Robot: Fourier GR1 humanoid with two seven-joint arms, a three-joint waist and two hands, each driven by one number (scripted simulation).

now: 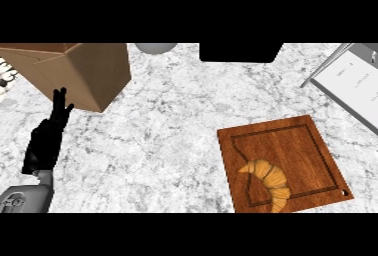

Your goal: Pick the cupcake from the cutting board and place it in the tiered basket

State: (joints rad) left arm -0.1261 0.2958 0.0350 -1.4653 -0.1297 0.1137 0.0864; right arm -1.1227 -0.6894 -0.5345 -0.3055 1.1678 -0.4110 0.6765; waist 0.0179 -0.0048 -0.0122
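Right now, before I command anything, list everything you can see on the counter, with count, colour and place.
cutting board: one, reddish-brown wood, lower right of the counter.
croissant: one, golden, on the board's near left part; no cupcake shows anywhere.
cardboard box: one, tan, far left, flaps open.
grey round object: one, at the far edge, mostly cut off.
black object: one, at the far edge, centre-right; cannot tell what it is.
grey and white tray-like object: one, upper right, partly out of view.
counter: one, white and grey marble.
left hand: one, black, at the left, open with fingers up, resting.
right hand: not in view.
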